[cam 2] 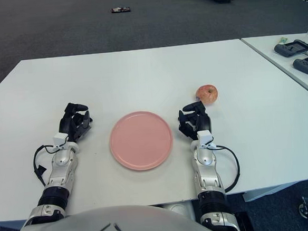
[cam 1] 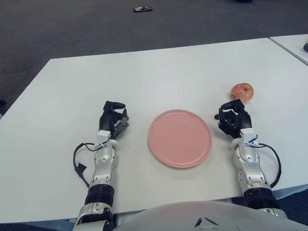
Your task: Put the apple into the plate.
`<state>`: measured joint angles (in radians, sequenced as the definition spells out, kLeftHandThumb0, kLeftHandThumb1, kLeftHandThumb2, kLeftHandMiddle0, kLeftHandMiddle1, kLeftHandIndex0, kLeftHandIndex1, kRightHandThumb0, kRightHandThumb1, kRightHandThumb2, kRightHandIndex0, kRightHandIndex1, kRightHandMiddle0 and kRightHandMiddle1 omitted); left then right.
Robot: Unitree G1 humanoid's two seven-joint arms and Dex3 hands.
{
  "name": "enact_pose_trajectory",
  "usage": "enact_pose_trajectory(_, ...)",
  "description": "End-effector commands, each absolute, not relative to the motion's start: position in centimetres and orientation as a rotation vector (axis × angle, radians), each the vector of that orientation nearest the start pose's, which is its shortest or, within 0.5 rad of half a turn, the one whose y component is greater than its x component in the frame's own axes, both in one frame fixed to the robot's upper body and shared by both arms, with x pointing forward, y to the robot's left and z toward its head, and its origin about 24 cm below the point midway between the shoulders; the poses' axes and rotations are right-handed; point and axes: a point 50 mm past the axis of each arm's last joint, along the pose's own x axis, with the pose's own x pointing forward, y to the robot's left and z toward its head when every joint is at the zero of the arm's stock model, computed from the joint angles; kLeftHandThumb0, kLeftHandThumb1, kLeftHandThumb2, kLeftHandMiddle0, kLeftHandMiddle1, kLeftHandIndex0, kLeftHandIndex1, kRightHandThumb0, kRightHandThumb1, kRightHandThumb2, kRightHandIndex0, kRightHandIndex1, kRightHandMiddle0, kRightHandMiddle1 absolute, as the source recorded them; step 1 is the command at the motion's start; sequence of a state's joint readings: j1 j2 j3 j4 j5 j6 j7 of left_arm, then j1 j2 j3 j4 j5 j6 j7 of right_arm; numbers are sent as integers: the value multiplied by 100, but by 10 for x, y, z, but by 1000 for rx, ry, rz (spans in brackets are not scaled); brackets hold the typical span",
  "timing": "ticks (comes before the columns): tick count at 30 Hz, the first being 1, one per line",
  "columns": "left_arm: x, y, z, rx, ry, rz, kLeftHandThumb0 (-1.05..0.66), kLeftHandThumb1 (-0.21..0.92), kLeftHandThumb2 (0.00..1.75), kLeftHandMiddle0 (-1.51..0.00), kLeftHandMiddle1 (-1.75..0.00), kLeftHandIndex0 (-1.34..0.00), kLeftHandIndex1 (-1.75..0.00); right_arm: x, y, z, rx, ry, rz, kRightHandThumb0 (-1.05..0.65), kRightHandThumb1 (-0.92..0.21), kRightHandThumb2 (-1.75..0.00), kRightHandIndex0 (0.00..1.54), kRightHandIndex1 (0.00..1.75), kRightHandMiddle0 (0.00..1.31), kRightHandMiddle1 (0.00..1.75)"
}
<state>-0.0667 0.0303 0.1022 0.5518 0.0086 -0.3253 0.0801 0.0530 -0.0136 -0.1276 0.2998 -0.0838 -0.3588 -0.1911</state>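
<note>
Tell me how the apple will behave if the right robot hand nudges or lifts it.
The apple looks round, so a nudge would probably roll it across the table. Its skin seems smooth, maybe slippery. It looks firm, so the right robot hand just behind it could likely grip it without crushing.

head stereo pair | facing forward-down | slightly offset | both share table (cam 1: 156,73), plate (cam 1: 180,138)

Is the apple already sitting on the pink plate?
No, the apple lies on the white table beyond the right hand, apart from the plate.

One apple (cam 1: 242,92), one pink plate (cam 1: 180,138), two robot hands, one white table (cam 1: 141,79).
</note>
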Motion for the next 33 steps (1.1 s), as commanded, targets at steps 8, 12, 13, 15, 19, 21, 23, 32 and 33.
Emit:
enact_pose_trajectory(8,224,182,-59,32,280,174,-37,76,75,-51,-175,-29,-175,227,-192,-5,-93,-11,-314,-37,-73,-79,61,130,31,175)
enact_pose_trajectory(12,224,182,-59,35,279,173,-37,76,76,-52,-175,-29,-175,225,-192,4,-139,-50,-326,-37,-72,-80,62,130,31,175)
enact_pose_trajectory(13,224,182,-59,36,279,173,-37,76,76,-52,-175,-29,-175,225,-191,8,-153,-65,-330,-37,-72,-80,62,131,31,175)
enact_pose_trajectory(15,224,182,-59,38,283,174,-37,76,76,-52,-175,-29,-175,224,-190,16,-187,-98,-342,-37,-72,-80,62,131,31,175)
enact_pose_trajectory(19,224,182,-59,42,289,178,-37,76,75,-51,-175,-29,-175,220,-185,39,-295,-188,-372,-38,-72,-80,63,131,32,175)
enact_pose_trajectory(21,224,181,-59,40,287,179,-37,76,75,-51,-175,-29,-175,218,-186,42,-336,-204,-379,-38,-71,-81,63,130,32,175)
enact_pose_trajectory(23,224,181,-59,39,286,178,-37,77,74,-51,-175,-29,-175,217,-188,44,-363,-211,-382,-38,-71,-81,62,129,32,175)
enact_pose_trajectory(32,224,180,-59,42,288,173,-37,77,74,-52,-175,-29,-175,214,-197,63,-529,-312,-409,-36,-80,-69,55,122,26,175)
enact_pose_trajectory(33,224,180,-59,42,287,172,-37,77,74,-52,-175,-29,-175,213,-197,64,-537,-319,-412,-36,-82,-66,53,122,25,175)
